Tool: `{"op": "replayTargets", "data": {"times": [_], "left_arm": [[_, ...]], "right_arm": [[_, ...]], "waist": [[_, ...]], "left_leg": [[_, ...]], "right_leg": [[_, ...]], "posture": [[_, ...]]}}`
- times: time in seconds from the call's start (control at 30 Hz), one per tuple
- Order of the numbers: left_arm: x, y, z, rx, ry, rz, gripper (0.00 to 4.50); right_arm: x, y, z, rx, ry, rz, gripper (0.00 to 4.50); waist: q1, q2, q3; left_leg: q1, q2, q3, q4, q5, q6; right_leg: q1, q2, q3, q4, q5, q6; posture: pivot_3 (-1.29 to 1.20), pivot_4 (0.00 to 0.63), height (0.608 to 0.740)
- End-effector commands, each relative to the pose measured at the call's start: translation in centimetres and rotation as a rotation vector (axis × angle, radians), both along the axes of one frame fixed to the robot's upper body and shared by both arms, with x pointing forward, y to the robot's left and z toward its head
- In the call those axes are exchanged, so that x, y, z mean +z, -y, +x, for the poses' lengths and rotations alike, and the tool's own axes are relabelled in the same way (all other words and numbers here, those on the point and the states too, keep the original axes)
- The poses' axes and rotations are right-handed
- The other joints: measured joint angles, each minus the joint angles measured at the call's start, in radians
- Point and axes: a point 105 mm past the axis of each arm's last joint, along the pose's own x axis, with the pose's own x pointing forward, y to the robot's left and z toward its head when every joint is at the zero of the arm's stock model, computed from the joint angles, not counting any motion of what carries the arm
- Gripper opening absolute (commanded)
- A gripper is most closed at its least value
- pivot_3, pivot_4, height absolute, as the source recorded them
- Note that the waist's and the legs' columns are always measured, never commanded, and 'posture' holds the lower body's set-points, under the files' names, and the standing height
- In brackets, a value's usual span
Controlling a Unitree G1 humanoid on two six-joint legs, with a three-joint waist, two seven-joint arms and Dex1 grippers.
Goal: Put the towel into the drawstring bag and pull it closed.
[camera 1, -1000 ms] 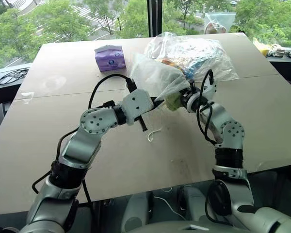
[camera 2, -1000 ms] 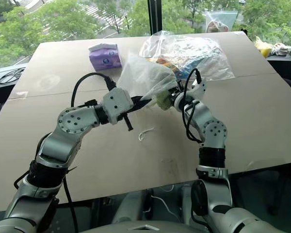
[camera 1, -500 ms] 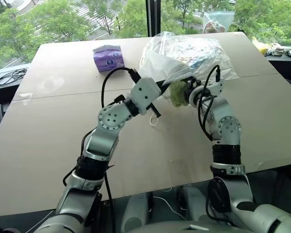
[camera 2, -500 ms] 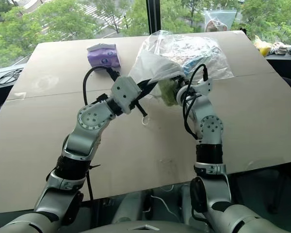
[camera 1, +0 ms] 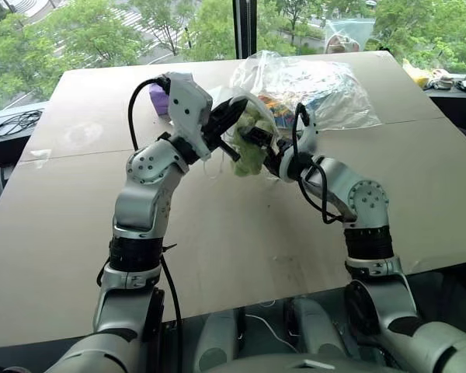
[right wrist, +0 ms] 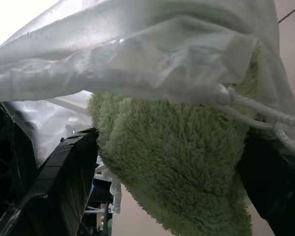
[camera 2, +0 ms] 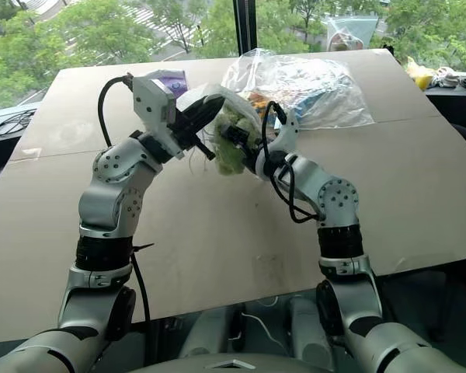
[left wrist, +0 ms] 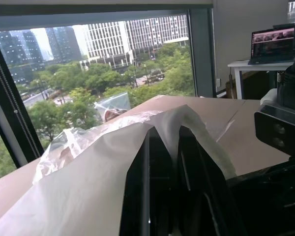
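The white drawstring bag (camera 1: 247, 102) is held up above the table, its fabric draped over the fingers (left wrist: 158, 177) of my left gripper (camera 1: 234, 110), which is shut on the bag's rim. The pale green towel (camera 1: 249, 158) hangs at the bag's mouth, its upper part under the fabric and its lower part outside. My right gripper (camera 1: 256, 140) reaches in from the right and stands open, its two fingers (right wrist: 64, 172) wide apart on either side of the towel (right wrist: 177, 162). The white cord (right wrist: 258, 112) runs across the towel's side.
A clear plastic bag of colourful items (camera 1: 322, 81) lies just behind the grippers. The purple tissue pack (camera 2: 171, 76) sits behind my left wrist. The tan table (camera 1: 62, 202) reaches the window; a black cable (camera 1: 15, 120) lies on the left ledge.
My left gripper rose and rolled, lifting the bag's mouth. My right gripper moved left and opened; the towel it held now hangs at the bag's mouth.
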Motion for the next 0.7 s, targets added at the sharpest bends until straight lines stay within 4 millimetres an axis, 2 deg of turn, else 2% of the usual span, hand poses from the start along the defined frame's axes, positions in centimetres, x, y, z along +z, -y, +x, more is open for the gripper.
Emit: {"op": "replayTargets", "data": {"times": [0.03,0.23,0.27,0.5,0.7], "left_arm": [[1.5,0.5,-1.1,-0.053,0.043,-0.019,0.00],[1.2,1.0,-1.8,-0.105,0.010,-0.012,0.00],[1.0,1.1,-2.0,-0.116,0.001,-0.003,0.00],[-0.2,0.2,-2.1,-0.112,-0.046,0.059,0.00],[-0.5,0.1,-2.0,-0.112,-0.068,0.081,0.00]], "right_arm": [[1.4,-1.2,-1.3,0.080,0.099,-0.014,3.15],[1.2,-0.9,-0.8,0.040,0.087,0.012,0.23],[1.9,-0.6,-0.5,0.016,0.081,0.075,0.10],[6.7,2.2,1.0,-0.108,0.062,0.506,0.10],[7.8,2.7,1.0,-0.120,0.050,0.641,0.10]], "waist": [[-0.002,0.000,0.000],[-0.006,0.000,0.000],[-0.006,0.000,0.000],[-0.003,0.000,0.000],[-0.009,0.000,0.000]], "left_leg": [[0.000,0.000,0.000,0.000,0.000,0.000],[0.000,0.001,-0.001,0.000,0.000,0.000],[0.000,0.001,-0.001,0.000,0.000,0.000],[0.000,0.001,-0.001,0.000,0.000,0.000],[0.000,0.001,-0.001,0.000,0.000,0.000]], "right_leg": [[0.000,0.000,0.000,0.000,0.000,0.000],[0.000,0.002,0.000,0.001,0.000,0.000],[0.000,0.002,0.000,0.001,0.000,0.000],[0.000,0.001,-0.001,0.000,0.000,0.000],[0.000,0.001,0.000,0.000,0.000,0.000]], "posture": [[0.00,0.150,0.740],[0.00,0.150,0.740],[0.00,0.150,0.740],[0.00,0.150,0.740],[0.00,0.150,0.740]]}}
